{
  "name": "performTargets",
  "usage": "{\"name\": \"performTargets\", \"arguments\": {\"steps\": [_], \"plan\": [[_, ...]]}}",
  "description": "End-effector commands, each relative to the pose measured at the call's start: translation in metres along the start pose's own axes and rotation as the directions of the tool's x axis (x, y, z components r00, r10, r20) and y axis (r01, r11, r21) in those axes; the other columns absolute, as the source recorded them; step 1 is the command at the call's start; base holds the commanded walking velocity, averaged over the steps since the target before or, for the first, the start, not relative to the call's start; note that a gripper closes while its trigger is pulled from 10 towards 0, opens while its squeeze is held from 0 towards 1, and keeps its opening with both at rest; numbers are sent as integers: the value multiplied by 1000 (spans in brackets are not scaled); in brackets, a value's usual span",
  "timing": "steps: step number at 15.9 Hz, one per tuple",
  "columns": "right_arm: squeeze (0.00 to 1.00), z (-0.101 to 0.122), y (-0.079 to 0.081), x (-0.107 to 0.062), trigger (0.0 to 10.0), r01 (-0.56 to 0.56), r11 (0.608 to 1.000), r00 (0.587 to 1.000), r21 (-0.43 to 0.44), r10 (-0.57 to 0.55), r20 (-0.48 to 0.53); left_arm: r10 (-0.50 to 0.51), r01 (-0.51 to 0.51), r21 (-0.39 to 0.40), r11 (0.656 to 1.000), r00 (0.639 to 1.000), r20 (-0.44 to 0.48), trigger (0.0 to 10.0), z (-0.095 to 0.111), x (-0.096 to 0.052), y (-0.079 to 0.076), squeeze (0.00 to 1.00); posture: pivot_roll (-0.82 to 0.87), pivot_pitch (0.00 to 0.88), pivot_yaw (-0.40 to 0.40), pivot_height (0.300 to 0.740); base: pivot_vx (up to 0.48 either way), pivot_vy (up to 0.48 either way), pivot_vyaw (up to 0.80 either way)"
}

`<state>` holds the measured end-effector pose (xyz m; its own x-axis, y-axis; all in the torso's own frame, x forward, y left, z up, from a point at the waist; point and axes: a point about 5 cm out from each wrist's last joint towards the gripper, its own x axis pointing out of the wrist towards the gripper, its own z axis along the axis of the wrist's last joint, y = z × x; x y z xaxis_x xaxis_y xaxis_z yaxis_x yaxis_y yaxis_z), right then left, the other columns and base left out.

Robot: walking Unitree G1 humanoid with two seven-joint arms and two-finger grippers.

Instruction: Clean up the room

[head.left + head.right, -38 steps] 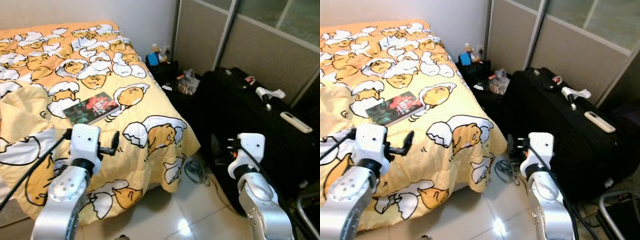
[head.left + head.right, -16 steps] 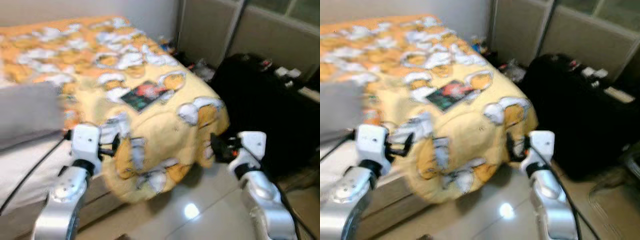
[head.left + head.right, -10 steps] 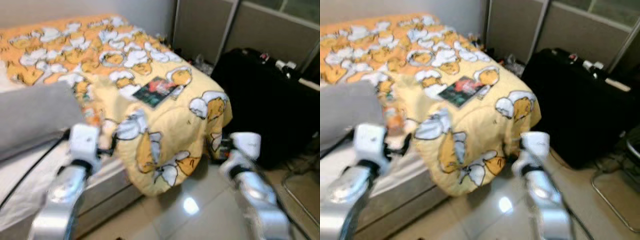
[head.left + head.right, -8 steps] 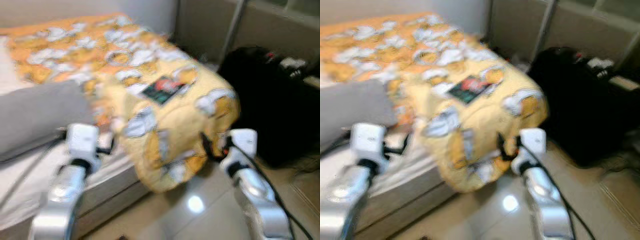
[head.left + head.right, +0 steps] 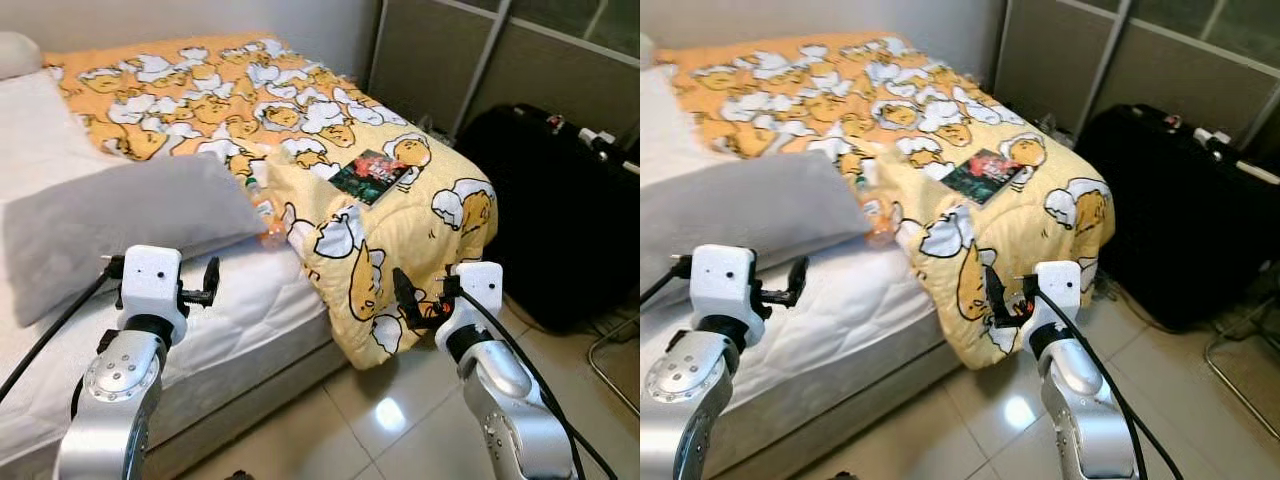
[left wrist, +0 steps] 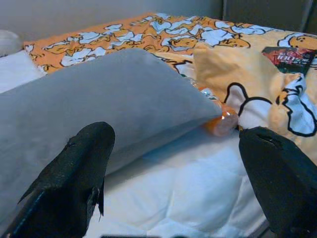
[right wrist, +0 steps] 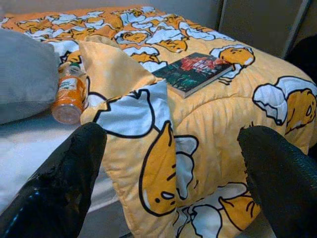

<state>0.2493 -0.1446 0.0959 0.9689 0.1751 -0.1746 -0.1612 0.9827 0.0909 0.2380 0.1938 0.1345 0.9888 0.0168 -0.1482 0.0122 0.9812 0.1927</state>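
head and wrists toward bed (image 5: pixel 250 290)

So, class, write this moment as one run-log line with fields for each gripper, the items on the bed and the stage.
left gripper: open, empty | right gripper: open, empty | orange bottle: beside grey pillow | book: on yellow duvet | stage: facing bed, nothing picked up

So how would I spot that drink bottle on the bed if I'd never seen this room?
Start at the bed, where the yellow egg-print quilt is folded back off the white sheet. In the gap between the quilt's edge and the grey pillow lies the bottle on its side. It is the only small orange thing there, with a white label.
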Motion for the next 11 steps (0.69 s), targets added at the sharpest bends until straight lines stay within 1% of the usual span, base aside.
{"name": "performTargets", "arguments": {"steps": [1,2,4,6,11], "plan": [[0,3,-7,0,10000,24,1000,1000,-17,-24,0,-6,5,8,1000,1000,19,10000,3,2,-3,27,-36,0,-24,740,0,0,0],[0,3,-7,1,10000,25,1000,1000,-19,-25,0,-4,3,10,1000,1000,17,10000,3,2,-2,27,-36,0,-24,740,255,0,0],[0,3,-11,1,10000,42,999,999,-30,-43,-7,-8,7,2,1000,1000,23,10000,4,2,-3,20,-36,0,-23,740,324,0,0],[0,4,-11,2,10000,26,998,1000,-52,-27,-7,-10,10,-2,1000,1000,23,10000,4,2,-3,27,-35,0,-23,740,328,0,0],[0,4,-12,2,10000,32,998,999,-55,-32,-7,-10,10,-3,1000,1000,22,10000,4,2,-3,20,-37,0,-22,740,328,0,800]]}}
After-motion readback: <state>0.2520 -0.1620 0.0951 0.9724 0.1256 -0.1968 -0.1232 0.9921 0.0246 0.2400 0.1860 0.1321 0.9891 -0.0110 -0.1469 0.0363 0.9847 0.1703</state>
